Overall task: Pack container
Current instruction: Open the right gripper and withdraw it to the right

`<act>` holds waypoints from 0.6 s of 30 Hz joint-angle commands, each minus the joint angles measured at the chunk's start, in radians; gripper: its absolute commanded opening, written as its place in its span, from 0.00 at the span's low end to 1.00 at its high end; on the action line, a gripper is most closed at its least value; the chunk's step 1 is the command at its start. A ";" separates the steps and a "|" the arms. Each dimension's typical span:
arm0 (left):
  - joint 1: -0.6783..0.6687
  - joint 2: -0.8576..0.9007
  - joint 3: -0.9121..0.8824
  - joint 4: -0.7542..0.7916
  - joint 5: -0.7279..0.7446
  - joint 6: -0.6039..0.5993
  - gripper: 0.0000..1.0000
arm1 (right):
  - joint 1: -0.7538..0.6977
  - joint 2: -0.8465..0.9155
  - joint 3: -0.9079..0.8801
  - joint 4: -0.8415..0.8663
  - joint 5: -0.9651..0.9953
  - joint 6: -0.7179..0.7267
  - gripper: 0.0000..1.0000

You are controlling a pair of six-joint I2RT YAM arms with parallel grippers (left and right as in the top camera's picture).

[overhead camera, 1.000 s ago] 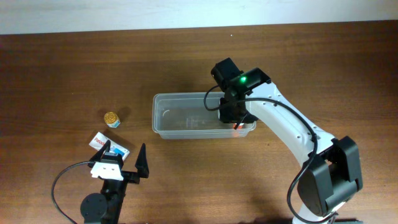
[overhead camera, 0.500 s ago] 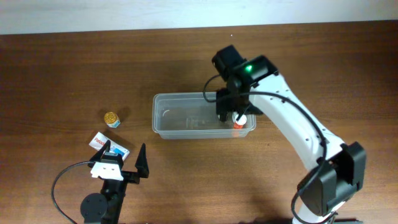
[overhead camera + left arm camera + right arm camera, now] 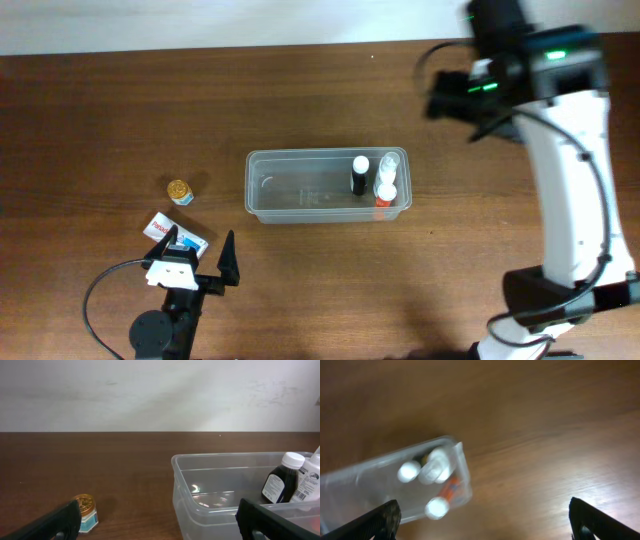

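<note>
Three bottles [image 3: 359,178] inside container [image 3: 249,186]

Robotics lab bench, by look: brown wood tabletop [image 3: 100,100] against plain white wall [image 3: 150,390], cabled white robot arm [image 3: 570,200] mounted at edge.

The left gripper [image 3: 197,255] sits low at the near left of the surface, pointing away from its base with jaws spread wide and empty, while the white right arm [image 3: 570,170] stands tall from its near-right base, its blurred right gripper [image 3: 484,510] held high, jaws wide apart.
</note>
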State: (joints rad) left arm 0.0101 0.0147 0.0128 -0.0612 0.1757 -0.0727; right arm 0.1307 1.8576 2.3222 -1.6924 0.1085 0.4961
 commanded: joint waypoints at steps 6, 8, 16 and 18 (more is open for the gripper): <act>0.006 -0.009 -0.004 -0.004 -0.018 -0.002 0.99 | -0.346 -0.004 0.009 -0.006 0.016 -0.096 0.98; 0.006 -0.009 -0.004 -0.004 -0.018 -0.002 1.00 | -0.393 -0.004 0.009 -0.006 0.016 -0.096 0.98; 0.006 -0.009 0.008 0.000 0.006 -0.018 0.99 | -0.504 -0.004 0.009 -0.006 0.016 -0.096 0.98; 0.006 -0.008 0.044 -0.022 0.044 -0.077 0.99 | -0.511 -0.004 0.009 -0.006 0.016 -0.096 0.98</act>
State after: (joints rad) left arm 0.0101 0.0147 0.0154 -0.0681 0.1768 -0.0895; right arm -0.3679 1.8576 2.3291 -1.6928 0.1154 0.4107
